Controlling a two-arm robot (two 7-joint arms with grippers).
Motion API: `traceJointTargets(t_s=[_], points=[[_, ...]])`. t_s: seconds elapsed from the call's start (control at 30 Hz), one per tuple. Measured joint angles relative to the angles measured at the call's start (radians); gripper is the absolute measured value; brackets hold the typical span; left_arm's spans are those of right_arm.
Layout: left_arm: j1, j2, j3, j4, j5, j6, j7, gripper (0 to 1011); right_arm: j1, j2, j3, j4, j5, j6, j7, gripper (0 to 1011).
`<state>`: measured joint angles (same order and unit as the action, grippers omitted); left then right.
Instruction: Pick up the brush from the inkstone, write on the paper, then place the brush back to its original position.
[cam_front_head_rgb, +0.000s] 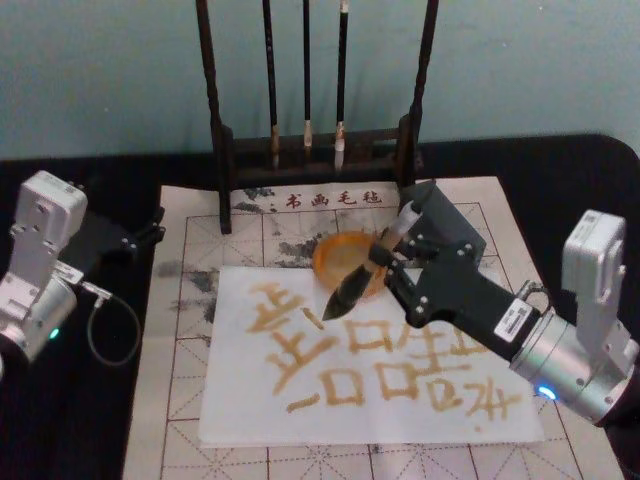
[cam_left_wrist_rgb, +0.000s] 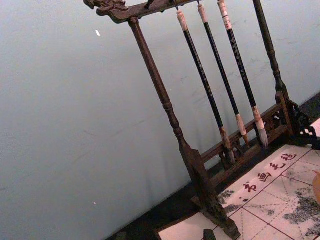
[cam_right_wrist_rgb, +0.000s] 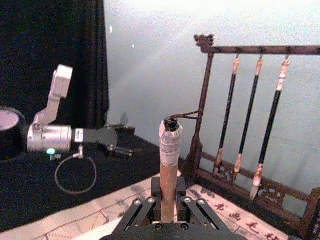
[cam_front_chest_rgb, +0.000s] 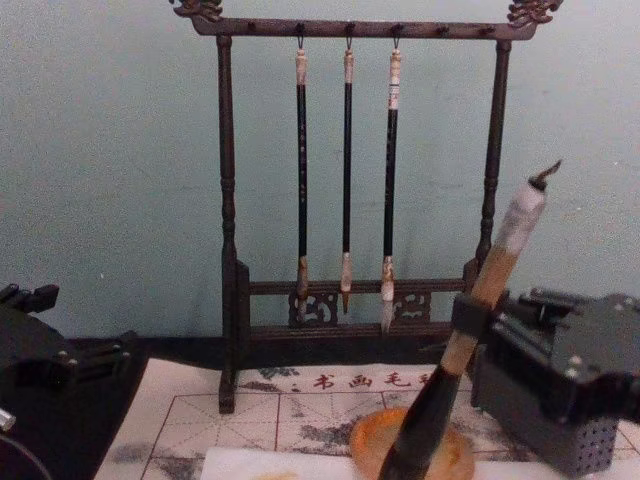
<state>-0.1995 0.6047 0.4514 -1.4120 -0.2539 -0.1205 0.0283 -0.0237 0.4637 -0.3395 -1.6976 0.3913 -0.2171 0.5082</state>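
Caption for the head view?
Right gripper holds the brush slanted across the inkstone by the written paper; left gripper parked at left.

Arm hardware
Your left arm (cam_front_head_rgb: 40, 270) and right arm (cam_front_head_rgb: 575, 350): silver wrist barrels, white box housings, black angular casings; grey cable (cam_front_head_rgb: 110, 335) loops off the left.

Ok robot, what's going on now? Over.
Right end effector shut on brush, tip over paper. Left end effector parked left of mat. Paper written on; nothing blocking.
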Motion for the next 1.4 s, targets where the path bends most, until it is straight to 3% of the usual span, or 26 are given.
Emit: traceJointTargets(t_s=[0.27, 0.57, 0.8, 1.1, 1.4], points=[[0.000, 0.000, 0.000, 0.000, 0.000, 0.000, 0.000, 1001, 0.012, -0.022, 0.036, -0.012, 0.066, 0.026, -0.018, 177], [0.000, 0.000, 0.000, 0.000, 0.000, 0.000, 0.000, 1001, 0.090, -0.087, 0.080, 0.038, 0.192, 0.167, -0.105, 177], [0.000, 0.000, 0.000, 0.000, 0.000, 0.000, 0.000, 1001, 0.151, -0.135, 0.101, 0.102, 0.263, 0.264, -0.196, 177], [0.000, 0.000, 0.000, 0.000, 0.000, 0.000, 0.000, 1001, 0.199, -0.172, 0.114, 0.168, 0.330, 0.346, -0.280, 177], [0.000, 0.000, 0.000, 0.000, 0.000, 0.000, 0.000, 1001, 0.243, -0.207, 0.157, 0.227, 0.480, 0.486, -0.355, 177]])
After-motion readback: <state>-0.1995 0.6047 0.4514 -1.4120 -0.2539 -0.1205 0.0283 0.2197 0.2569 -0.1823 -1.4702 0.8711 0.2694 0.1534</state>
